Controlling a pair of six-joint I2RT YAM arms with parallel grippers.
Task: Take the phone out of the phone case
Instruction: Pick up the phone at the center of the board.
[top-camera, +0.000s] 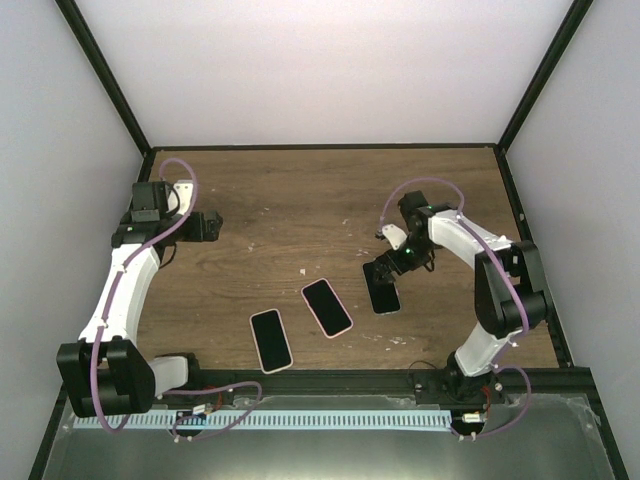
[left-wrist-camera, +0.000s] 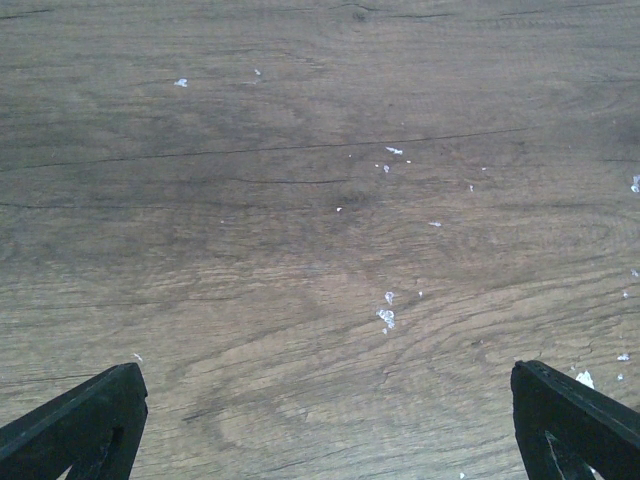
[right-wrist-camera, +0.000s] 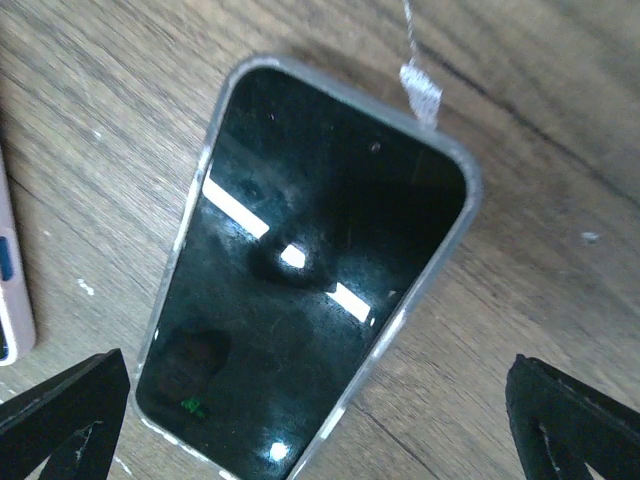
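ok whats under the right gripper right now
A phone in a grey-rimmed case lies screen up on the wooden table. The case's back and the wood beneath it are covered.

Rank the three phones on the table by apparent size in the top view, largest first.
1. Left phone and middle phone: look alike, not ranked apart.
2. Right phone: looks smallest, though the right pincer overlaps its far end, so unsure.

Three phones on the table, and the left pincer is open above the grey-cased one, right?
No: the right pincer is open above the grey-cased phone, as the right wrist view shows. The left pincer has only bare table beneath it.
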